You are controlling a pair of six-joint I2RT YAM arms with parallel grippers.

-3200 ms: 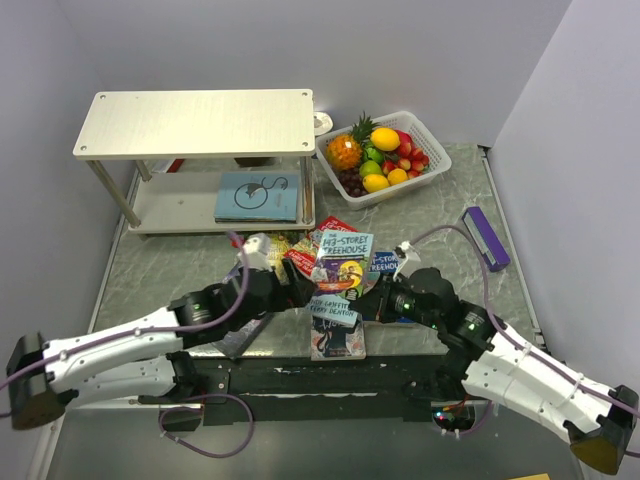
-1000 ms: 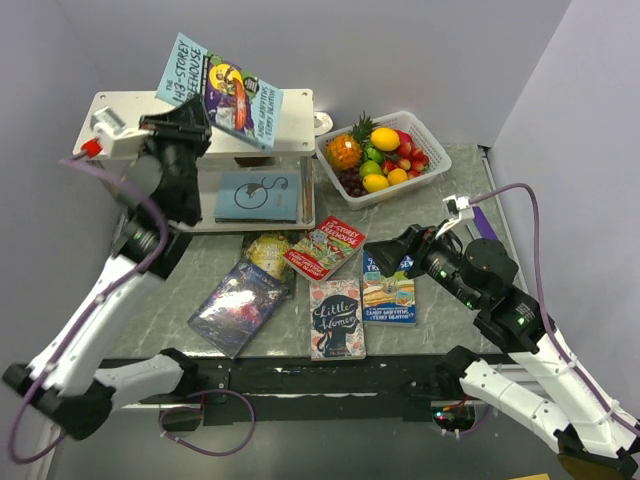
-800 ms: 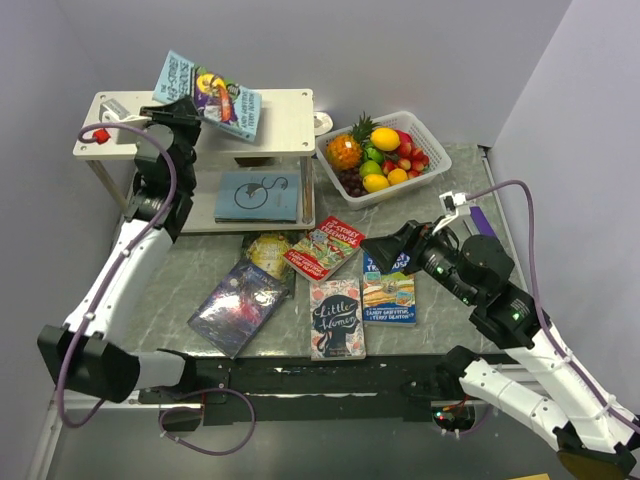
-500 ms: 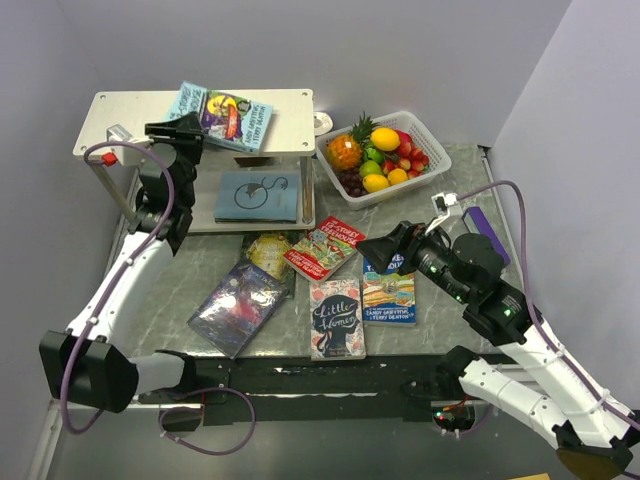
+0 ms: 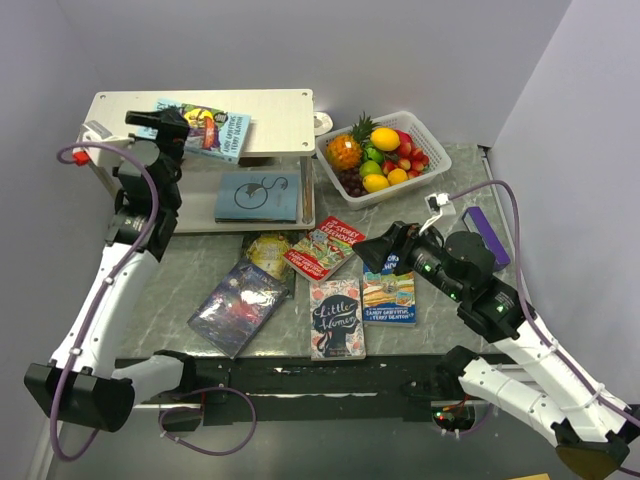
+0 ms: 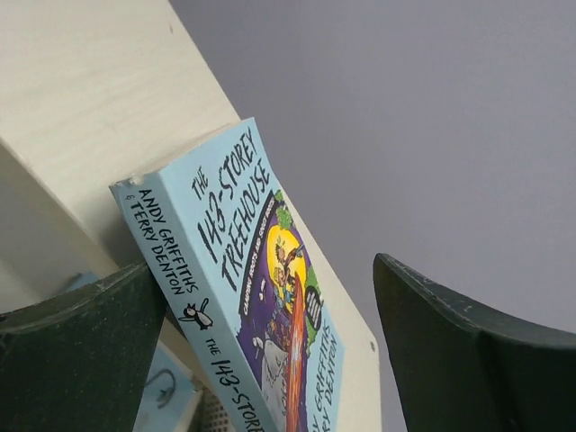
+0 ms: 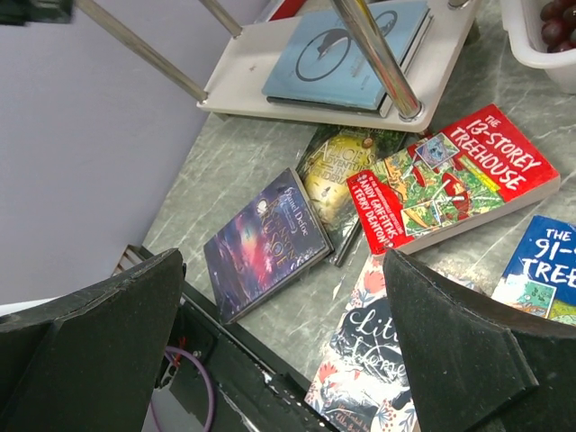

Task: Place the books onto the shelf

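The left tool [image 6: 265, 270], wide open and holding nothing, sits around the pale blue paperback Treehouse book [image 5: 210, 130] on the whitish two-tier shelf [image 5: 275, 108], top board, so pull straight back slowly (no bumping).

A white slatted basket [image 5: 418, 184] sits right of centre in the upper part of the overhead view. It holds a pineapple [image 5: 345, 150], two lemons [image 5: 385, 138], strawberries [image 5: 408, 150], dark grapes [image 5: 352, 180] and a green fruit [image 5: 372, 160]. Just beside its upper left corner is a small white round object [image 5: 322, 122], too small to identify. A plain purple box [image 5: 482, 222] lies at the right, well apart from the basket. All of this rests on a grey-green marbled bench [image 5: 185, 265] with a black strip [image 5: 320, 375] along its lower edge. Pale lilac walls [image 5: 400, 50] enclose it.
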